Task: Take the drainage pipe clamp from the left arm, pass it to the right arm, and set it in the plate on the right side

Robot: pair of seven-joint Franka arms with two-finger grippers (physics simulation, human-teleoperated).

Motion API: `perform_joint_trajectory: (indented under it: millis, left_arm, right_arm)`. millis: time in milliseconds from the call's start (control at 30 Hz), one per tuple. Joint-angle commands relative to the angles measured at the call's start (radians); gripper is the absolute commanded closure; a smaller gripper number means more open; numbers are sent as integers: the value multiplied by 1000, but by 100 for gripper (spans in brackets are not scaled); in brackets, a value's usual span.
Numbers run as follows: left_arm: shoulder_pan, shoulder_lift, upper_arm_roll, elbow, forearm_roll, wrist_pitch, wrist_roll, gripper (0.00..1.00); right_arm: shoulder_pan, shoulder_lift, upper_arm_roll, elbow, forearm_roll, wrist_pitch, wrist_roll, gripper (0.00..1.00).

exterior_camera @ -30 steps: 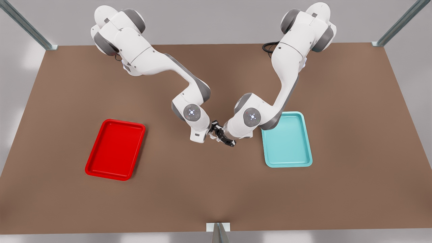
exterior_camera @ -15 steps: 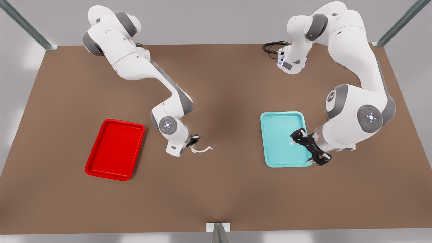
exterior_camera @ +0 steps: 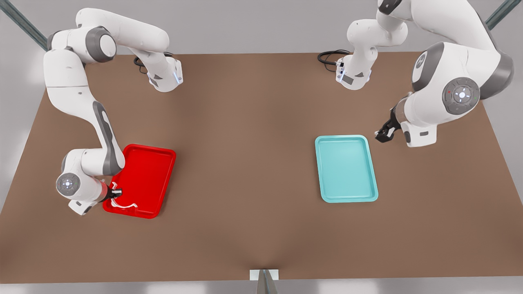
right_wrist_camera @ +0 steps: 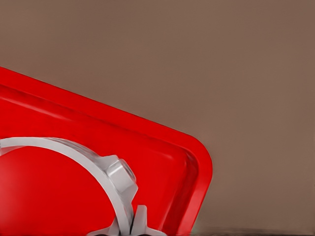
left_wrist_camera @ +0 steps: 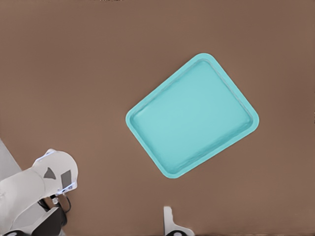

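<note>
White clamp (exterior_camera: pixel 124 203) hung in the right gripper's (exterior_camera: pixel 115 192) shut jaws over the red plate's (exterior_camera: pixel 157 179) near corner; left gripper (exterior_camera: pixel 384 133) waited, jaws unclear.

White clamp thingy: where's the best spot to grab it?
Probably one end, by the flared tab, where the right claw holds it over the red plate: the clamp is a thin half-ring, so pinch across the strip's flat faces, coming from that end. The left claw waits beyond the teal tray.

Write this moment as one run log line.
right claw: holds drainage pipe clamp over red plate corner | left claw: waits beside teal tray | release: pending
</note>
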Motion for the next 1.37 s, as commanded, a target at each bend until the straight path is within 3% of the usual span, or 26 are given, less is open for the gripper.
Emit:
perform_joint_trajectory:
  millis: [0, 367, 400, 433, 600, 633, 667, 733, 833, 967, 1100, 1133, 1167, 1333]
  left_arm:
    - [1, 4, 1, 8, -5, -62, 976, 0]
    - [20, -8, -8, 7, -10, -133, 964, 0]
    - [20, -6, -6, 7, -14, -131, 964, 0]
    - [16, -8, -6, 7, -16, -133, 964, 0]
    - [13, -3, -14, 5, -10, -138, 962, 0]
    - [14, -2, -14, 5, -8, -136, 964, 0]
    - [16, -3, -13, 5, -7, -136, 964, 0]
    - [13, -6, -17, 7, -5, -139, 962, 0]
    - [10, -8, -19, 5, 4, -135, 962, 0]
    - [10, -6, -23, 5, 9, -133, 936, 0]
    - [13, -5, -23, 5, 10, -130, 936, 0]
    - [17, -5, -22, 5, 10, -128, 938, 0]
    - [14, -3, -22, 5, 10, -128, 938, 0]
    - [13, -5, -22, 2, 7, -130, 936, 0]
  right_arm:
    - [-5, -32, 0, -60, -31, 51, -365, 79]
    - [20, -52, 14, -175, -29, 57, -347, 79]
    - [20, -49, 17, -175, -28, 52, -341, 56]
    - [20, -48, 17, -175, -24, 52, -342, 0]
    - [20, -81, 46, -85, -21, -32, -353, 0]
    - [20, -91, 107, 50, -18, -202, -345, 0]
    - [52, -89, 151, 307, 2, -490, -261, 0]
    - [74, -144, 148, 450, 20, -745, -88, 0]
    - [15, -304, 137, 429, 238, -805, 216, 0]
    - [-3, -413, 140, 256, 255, -715, 214, 0]
    - [4, -397, 137, 294, 250, -759, 106, 0]
    - [127, -460, 8, 265, 262, -756, 106, 0]
    - [173, -514, -41, 187, 281, -701, 107, 0]
    - [172, -466, -63, 194, 275, -716, 115, 0]
